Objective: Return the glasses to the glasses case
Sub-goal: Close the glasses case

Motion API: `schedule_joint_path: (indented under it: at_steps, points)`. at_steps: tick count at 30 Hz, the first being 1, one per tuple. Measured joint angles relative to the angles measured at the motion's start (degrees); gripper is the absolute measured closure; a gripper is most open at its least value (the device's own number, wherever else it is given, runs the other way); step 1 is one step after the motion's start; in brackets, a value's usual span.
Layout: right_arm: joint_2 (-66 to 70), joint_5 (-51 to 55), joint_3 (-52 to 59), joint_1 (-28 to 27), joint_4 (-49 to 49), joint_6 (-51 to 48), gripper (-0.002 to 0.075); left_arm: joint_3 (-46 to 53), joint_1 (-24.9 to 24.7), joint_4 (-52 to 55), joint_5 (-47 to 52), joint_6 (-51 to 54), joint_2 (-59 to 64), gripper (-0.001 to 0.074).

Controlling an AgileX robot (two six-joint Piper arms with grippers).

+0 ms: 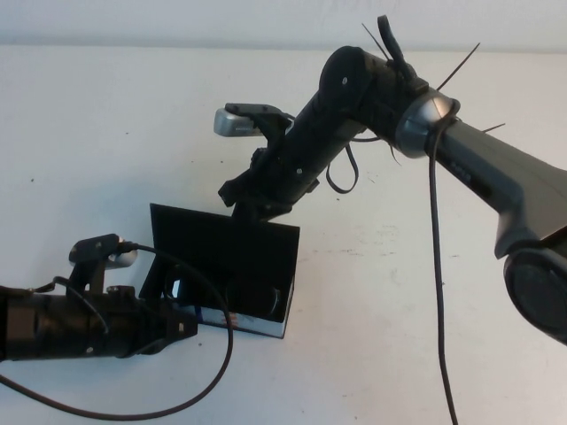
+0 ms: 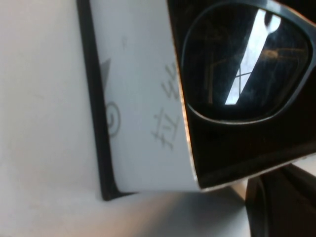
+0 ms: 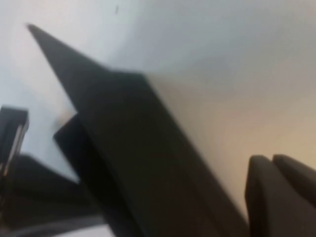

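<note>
Down at the near left of the bench, the left pincer (image 1: 182, 326) lies low and slanting down, its tip right against the left front corner of the glasses case (image 1: 257, 323); from where I stand I cannot tell whether its fingers are spread or closed, since the dark arm body and a looping black cable (image 1: 226, 354) cover them. Its wrist camera looks straight at the case's white front edge with faint printed characters, and just past that edge sits one lens of the glasses (image 2: 247, 61), a dark rim around a tinted, reflecting pane. The glasses (image 1: 232, 297) lie inside the open case, lenses facing up, resting in the black lining behind the pale front strip. The right pincer (image 1: 252, 211) reaches down from the far right, and its tip meets the top edge of the raised lid (image 1: 221, 243), which stands tilted back behind the tray; how its fingers are set I cannot tell, because they are dark against the dark lid. From its own wrist camera the lid (image 3: 128, 148) shows as a broad black slab cutting across the frame, with a blurred dark finger (image 3: 276, 197) beside it. The case sits on the plain white bench (image 1: 399, 336), well apart from the right arm's grey forearm link (image 1: 496, 177).
</note>
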Motion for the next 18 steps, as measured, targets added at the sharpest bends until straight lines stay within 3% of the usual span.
schedule_joint_path:
  at_steps: [11, 18]
  points:
    - [-8.8, 0.0, 12.2, 2.2, -0.4, -1.3, 0.0737, 0.0, 0.0, 0.7, -2.2, -0.7, -1.3, 0.0739]
    - [-9.8, -0.1, 17.7, 3.9, -0.5, -2.1, 0.0737, 3.7, 0.0, 8.4, -10.6, -9.7, -10.6, 0.0739]
